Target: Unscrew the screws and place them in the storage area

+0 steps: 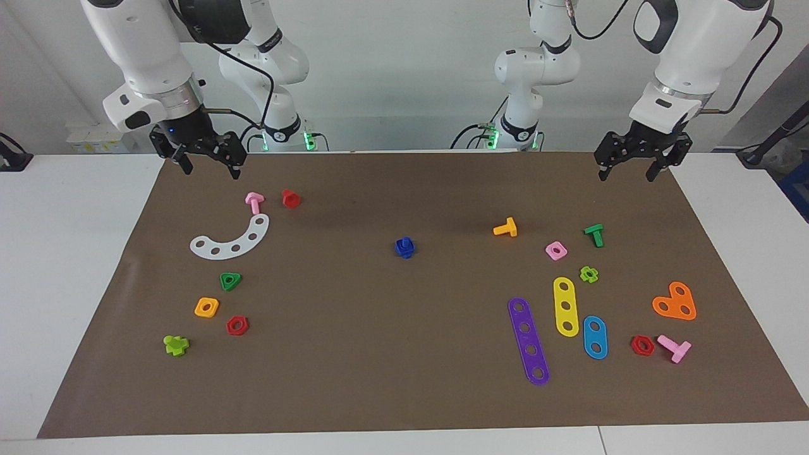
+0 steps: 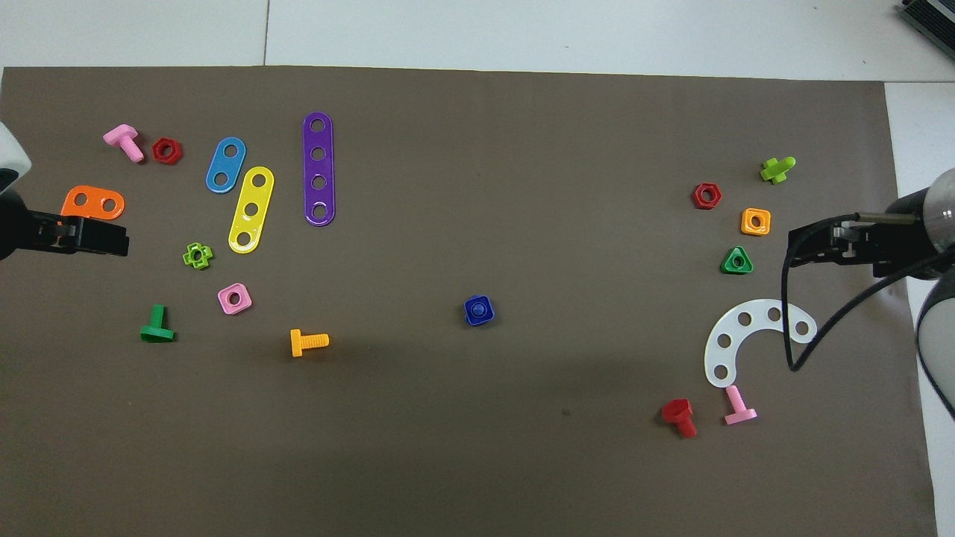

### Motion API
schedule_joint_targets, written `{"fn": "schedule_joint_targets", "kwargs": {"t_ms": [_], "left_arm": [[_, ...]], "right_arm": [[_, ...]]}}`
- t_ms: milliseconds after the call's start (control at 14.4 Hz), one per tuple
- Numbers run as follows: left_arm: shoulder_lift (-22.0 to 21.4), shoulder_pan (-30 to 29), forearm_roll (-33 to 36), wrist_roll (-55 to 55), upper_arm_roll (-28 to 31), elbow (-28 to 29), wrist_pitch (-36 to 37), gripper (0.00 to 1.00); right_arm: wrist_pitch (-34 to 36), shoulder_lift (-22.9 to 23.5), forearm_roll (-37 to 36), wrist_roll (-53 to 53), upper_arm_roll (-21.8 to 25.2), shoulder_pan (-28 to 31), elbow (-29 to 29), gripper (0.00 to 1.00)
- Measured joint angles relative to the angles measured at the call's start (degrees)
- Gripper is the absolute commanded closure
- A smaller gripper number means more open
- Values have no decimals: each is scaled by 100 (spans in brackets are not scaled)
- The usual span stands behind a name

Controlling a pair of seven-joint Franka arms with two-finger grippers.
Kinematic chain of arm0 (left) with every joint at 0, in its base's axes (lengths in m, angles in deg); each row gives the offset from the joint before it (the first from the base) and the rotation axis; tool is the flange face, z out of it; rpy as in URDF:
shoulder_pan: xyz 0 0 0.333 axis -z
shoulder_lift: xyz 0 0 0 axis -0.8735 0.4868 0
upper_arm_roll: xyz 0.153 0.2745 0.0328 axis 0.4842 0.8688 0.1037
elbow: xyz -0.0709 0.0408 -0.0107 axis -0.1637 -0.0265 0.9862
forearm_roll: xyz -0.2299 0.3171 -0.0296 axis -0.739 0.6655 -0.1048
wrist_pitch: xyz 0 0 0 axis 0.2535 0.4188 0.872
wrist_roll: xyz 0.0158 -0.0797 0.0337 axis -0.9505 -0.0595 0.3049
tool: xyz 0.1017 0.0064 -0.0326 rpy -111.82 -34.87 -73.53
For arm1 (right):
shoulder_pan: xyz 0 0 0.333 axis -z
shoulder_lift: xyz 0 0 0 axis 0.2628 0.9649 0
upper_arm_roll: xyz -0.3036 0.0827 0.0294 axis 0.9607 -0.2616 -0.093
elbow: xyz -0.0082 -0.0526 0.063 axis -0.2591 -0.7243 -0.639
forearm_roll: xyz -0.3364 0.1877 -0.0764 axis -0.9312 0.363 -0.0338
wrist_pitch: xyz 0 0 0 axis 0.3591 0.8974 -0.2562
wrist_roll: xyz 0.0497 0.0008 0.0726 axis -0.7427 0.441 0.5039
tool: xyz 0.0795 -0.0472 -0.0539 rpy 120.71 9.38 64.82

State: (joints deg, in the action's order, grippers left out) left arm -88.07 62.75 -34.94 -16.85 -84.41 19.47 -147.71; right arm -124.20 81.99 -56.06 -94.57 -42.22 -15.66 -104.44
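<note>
A dark-blue screw (image 1: 404,247) (image 2: 478,310) sits in the middle of the brown mat, joined to a blue square nut. The storage area (image 1: 278,291) (image 2: 671,261) lies toward the right arm's end, marked by a white curved strip (image 1: 231,240), a green triangular nut (image 1: 231,281), an orange square nut (image 1: 206,308) and a red hexagonal nut (image 1: 237,325). My right gripper (image 1: 212,172) (image 2: 794,253) hangs open and empty over the mat, above that end. Over the mat's other end, my left gripper (image 1: 627,175) (image 2: 119,240) is open and empty.
Toward the left arm's end lie purple (image 1: 529,341), yellow (image 1: 565,306) and blue (image 1: 595,337) holed strips, an orange heart plate (image 1: 675,302), and orange, green and pink bolts with loose nuts. A pink bolt (image 1: 254,202) and a red one (image 1: 291,198) lie near the white strip.
</note>
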Motion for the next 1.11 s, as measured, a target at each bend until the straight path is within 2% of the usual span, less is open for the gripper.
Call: {"fn": "schedule_joint_targets", "kwargs": {"t_ms": [555, 902, 1110], "left_arm": [[35, 46, -13, 27, -79, 14, 14, 0], [253, 649, -213, 827, -137, 60, -24, 1], [457, 1400, -235, 1996, -158, 254, -513, 5]], "right_arm": [[0, 0, 0, 0, 1, 12, 1, 0], [0, 0, 0, 0, 1, 12, 1, 0], [0, 0, 0, 0, 1, 12, 1, 0]]}}
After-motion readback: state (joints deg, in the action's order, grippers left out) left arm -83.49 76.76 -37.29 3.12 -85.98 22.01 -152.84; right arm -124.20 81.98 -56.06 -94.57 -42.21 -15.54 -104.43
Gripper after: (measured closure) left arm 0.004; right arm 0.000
